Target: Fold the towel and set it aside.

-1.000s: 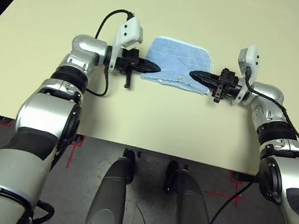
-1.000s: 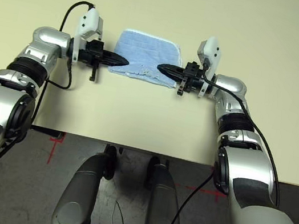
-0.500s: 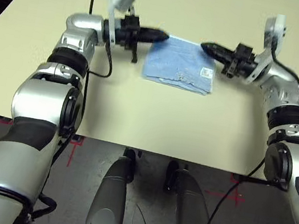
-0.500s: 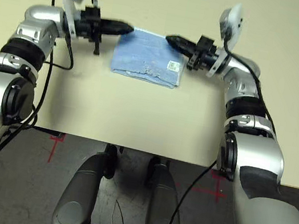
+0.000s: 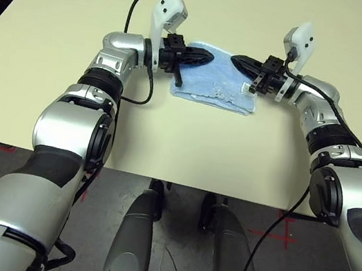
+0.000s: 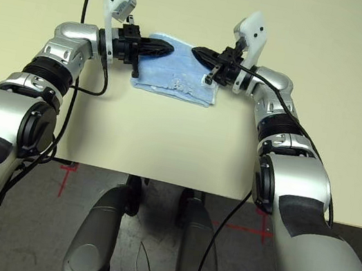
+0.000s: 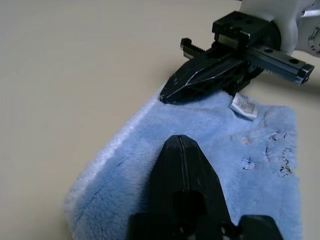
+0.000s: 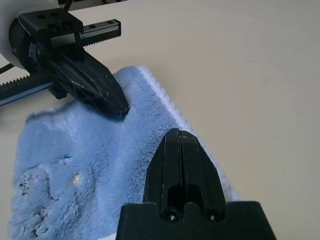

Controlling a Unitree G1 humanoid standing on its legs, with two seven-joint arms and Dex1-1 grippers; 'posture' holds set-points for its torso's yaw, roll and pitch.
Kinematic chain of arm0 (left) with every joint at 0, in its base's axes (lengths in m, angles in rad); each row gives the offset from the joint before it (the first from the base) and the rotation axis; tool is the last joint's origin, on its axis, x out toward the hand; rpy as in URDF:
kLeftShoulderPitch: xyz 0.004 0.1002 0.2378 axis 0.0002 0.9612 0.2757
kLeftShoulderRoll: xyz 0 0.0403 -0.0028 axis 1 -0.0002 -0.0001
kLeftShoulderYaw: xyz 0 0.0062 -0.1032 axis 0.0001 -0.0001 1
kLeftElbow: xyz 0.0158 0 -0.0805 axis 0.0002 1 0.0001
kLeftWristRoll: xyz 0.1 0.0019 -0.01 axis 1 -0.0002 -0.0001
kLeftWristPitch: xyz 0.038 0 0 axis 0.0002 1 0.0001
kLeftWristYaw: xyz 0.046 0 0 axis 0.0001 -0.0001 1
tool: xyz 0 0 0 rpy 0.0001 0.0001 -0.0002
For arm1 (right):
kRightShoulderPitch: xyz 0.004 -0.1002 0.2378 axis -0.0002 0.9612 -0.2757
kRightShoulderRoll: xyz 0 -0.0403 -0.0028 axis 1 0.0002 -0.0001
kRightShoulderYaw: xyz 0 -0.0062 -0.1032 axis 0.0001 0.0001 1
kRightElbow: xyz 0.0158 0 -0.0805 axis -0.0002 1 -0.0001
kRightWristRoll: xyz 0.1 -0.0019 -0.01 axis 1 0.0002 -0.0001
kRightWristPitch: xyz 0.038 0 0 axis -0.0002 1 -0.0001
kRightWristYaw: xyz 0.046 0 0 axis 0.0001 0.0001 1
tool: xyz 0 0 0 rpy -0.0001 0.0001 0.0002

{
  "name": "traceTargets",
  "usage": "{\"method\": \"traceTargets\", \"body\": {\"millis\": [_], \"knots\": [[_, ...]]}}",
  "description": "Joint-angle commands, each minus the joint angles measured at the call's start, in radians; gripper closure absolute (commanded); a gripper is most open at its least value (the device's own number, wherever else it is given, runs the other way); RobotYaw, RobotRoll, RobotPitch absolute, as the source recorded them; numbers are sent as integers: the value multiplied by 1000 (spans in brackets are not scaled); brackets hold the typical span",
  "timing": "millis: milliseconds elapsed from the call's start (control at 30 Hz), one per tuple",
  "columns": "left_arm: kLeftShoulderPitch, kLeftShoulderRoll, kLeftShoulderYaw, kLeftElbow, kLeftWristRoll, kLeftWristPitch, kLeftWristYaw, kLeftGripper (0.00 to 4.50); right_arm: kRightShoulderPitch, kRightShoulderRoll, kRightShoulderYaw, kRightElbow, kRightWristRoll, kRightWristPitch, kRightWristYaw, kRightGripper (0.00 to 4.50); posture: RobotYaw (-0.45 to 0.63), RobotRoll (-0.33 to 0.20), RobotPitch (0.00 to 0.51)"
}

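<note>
Towel (image 5: 214, 85) lies flat on the desk (image 5: 186, 143), already doubled over, toward 12 o'clock from the robot and between the two arms. Left claw (image 5: 207, 57) and right claw (image 5: 238, 60) both hover over the towel's far edge, tips facing each other and near but not touching. Each claw is pressed together, with no cloth between the fingers.

Step in hand looks like finishing the fold or starting the next one. To do it well:
- spread both claws before descending
- pinch the far corners, not mid-edge
- lift level and together so the layers don't skew
- lay the edge flush with the near hem

Labels: white tag (image 5: 245, 88) sits at the towel's 3 o'clock side under the right claw; it has print, probably care text, too small to read. The embroidered marks on the towel face aren't legible either.
</note>
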Motion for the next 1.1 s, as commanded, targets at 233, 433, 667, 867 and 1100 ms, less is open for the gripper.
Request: {"method": "traceTargets", "body": {"millis": [233, 433, 667, 867, 1100], "knots": [[66, 60, -32, 55, 94, 19, 261, 4479, 63, -24, 54, 42, -90, 30, -38, 4500, -81, 0, 367], [81, 76, -27, 58, 96, 41, 284, 4479, 103, -30, 58, 27, -90, 30, -16, 4500, -83, 0, 367], [70, 80, -23, 50, 83, 42, 221, 4479, 103, -50, 44, 13, -76, 13, 3, 4500, -78, 0, 359], [23, 105, 68, 3, -35, 37, -27, 4479, 68, -90, -93, -93, 113, 72, 182, 4500, -75, 0, 347], [67, 186, 80, -195, -139, 73, -364, 4479, 163, -228, -131, -352, 264, 499, 306, 4500, -62, 0, 347]]}}
